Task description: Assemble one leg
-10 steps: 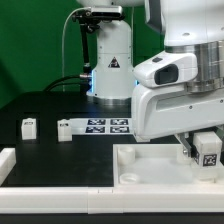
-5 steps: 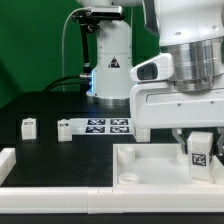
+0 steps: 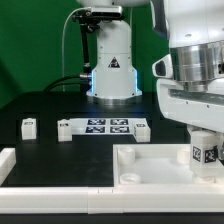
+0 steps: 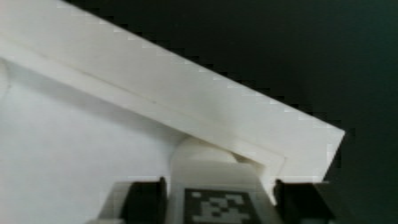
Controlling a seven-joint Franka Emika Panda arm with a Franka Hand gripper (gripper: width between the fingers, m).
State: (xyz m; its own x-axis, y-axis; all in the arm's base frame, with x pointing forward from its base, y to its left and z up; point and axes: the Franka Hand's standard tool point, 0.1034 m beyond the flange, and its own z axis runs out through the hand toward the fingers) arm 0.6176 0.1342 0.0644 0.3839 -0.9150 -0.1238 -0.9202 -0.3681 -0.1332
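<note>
— As the exterior view has it, where is the leg?
— My claw [image 3: 206, 148] is clamped on the leg [image 3: 207, 155], upright, tag facing the camera, low over the panel [image 3: 150, 168] at that view's right. Whether it touches the panel I cannot tell.
— And behind?
— The marker board [image 3: 108, 126] lies on the dark table [image 3: 40, 148], small blocks [image 3: 30, 126] at either end of it.
— And from the wrist?
— My fingers [image 4: 143, 198] press the leg [image 4: 217, 198] from both sides, its tag toward the camera; beyond it lies the panel's [image 4: 107, 130] white face with a raised edge, then dark table
</note>
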